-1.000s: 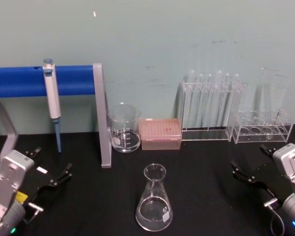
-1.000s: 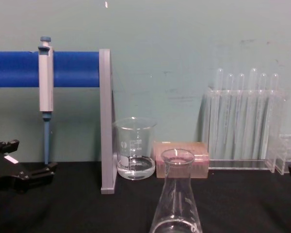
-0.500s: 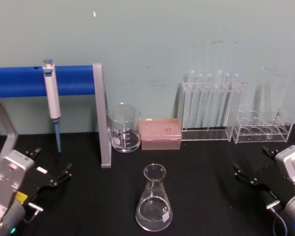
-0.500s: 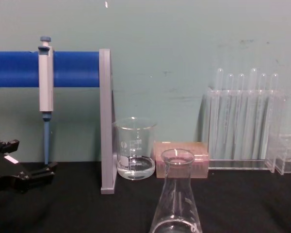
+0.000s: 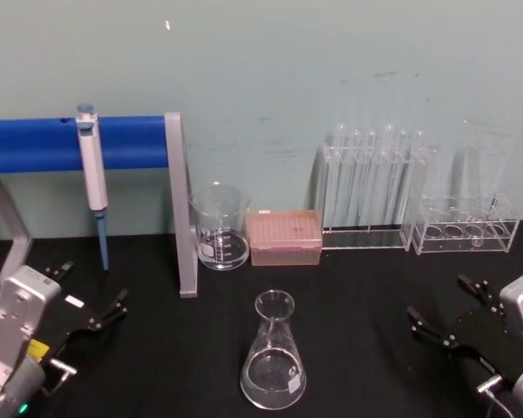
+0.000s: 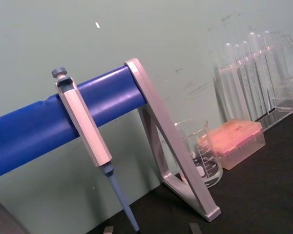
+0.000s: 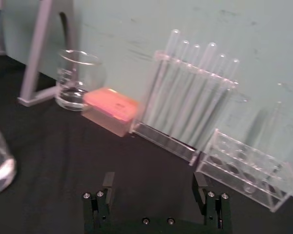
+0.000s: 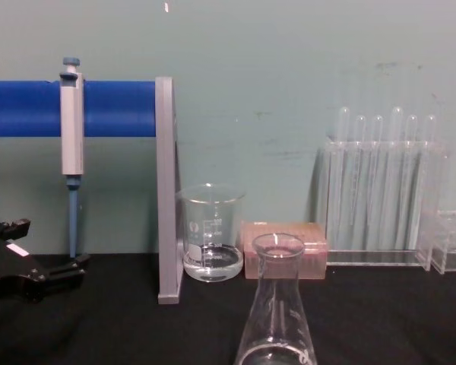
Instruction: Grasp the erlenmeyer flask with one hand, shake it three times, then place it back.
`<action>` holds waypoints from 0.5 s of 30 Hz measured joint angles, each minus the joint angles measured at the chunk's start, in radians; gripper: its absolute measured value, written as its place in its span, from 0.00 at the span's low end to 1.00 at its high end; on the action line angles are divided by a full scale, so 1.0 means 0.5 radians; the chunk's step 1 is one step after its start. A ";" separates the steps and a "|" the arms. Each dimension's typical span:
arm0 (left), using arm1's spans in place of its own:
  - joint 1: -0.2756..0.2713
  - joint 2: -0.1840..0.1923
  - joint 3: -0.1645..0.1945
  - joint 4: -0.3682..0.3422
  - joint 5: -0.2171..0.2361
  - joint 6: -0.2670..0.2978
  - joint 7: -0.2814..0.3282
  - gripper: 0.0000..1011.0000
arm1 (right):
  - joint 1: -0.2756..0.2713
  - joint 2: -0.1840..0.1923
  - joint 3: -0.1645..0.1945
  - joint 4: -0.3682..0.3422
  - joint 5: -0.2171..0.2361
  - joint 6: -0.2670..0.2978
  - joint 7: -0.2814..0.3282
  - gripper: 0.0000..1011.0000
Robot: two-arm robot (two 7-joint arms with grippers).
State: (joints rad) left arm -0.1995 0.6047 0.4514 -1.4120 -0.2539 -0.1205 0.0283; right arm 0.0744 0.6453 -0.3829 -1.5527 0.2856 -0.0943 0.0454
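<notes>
The erlenmeyer flask [image 5: 273, 361] stands upright on the black desk [image 5: 357, 287], front and centre, well clear of everything else. You can see it is clear glass, with a narrow neck, a flared rim and a wide round base bearing a small mark low on the wall. Whether it holds any liquid is hard to tell.

Its spot in the open looks deliberate: it leaves you room to reach the neck from either side and to shake without striking the back row. That row runs along the wall: beaker [image 5: 220, 226], pink tip box [image 5: 283, 237] and test tube rack [image 5: 370, 196].

The right gripper [image 5: 436, 298] sits low at the desk's right, released and grasping nothing, its spread jaws turned toward the test tube rack and tip box. The left gripper [image 5: 94, 286] rests likewise released at the left, near the hanging pipette [image 5: 91, 174].
</notes>
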 joint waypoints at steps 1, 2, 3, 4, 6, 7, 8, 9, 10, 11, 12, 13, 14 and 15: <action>0.000 0.000 0.000 0.000 0.000 0.000 0.000 0.99 | -0.021 0.009 0.011 -0.029 0.022 0.003 0.030 0.99; 0.000 0.000 0.000 0.000 0.000 0.000 0.000 0.99 | -0.031 0.015 0.016 -0.045 0.031 0.004 0.045 0.99; 0.000 0.000 0.000 0.000 0.000 0.000 0.000 0.99 | -0.046 0.023 0.025 -0.066 0.046 0.004 0.070 0.99; 0.000 0.000 0.000 0.000 0.000 0.000 0.000 0.99 | -0.046 0.023 0.025 -0.066 0.046 0.004 0.070 0.99; 0.000 0.000 0.000 0.000 0.000 0.000 0.000 0.99 | -0.067 0.034 0.037 -0.095 0.063 0.001 0.111 0.99; 0.000 0.000 0.000 0.000 0.000 0.000 0.000 0.99 | -0.072 0.037 0.040 -0.103 0.068 -0.001 0.125 0.99; 0.000 0.000 0.000 0.000 0.000 0.000 0.000 0.99 | -0.077 0.039 0.042 -0.112 0.072 -0.003 0.140 0.99; 0.000 0.000 0.000 0.000 0.000 0.000 0.000 0.99 | -0.087 0.045 0.045 -0.128 0.082 -0.011 0.172 0.99; 0.000 0.000 0.000 0.000 0.000 0.000 0.000 0.99 | -0.090 0.047 0.047 -0.135 0.086 -0.016 0.190 0.99; 0.000 0.000 0.000 0.000 0.000 0.000 0.000 0.99 | -0.096 0.051 0.047 -0.146 0.098 -0.027 0.232 0.99; 0.000 0.000 0.000 0.000 0.000 0.000 0.000 0.99 | -0.098 0.052 0.047 -0.151 0.104 -0.032 0.251 0.99; 0.000 0.000 0.000 0.000 0.000 0.000 0.000 0.99 | -0.098 0.053 0.047 -0.153 0.110 -0.037 0.271 0.99; 0.000 0.000 0.000 0.000 0.000 0.000 0.000 0.99 | -0.098 0.053 0.044 -0.157 0.127 -0.049 0.320 0.99; 0.000 0.000 0.000 0.000 0.000 0.000 0.000 0.99 | -0.097 0.053 0.042 -0.157 0.135 -0.054 0.346 0.99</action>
State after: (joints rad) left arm -0.1995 0.6047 0.4514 -1.4120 -0.2539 -0.1205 0.0283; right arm 0.0259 0.6718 -0.3618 -1.6314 0.3529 -0.1215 0.2185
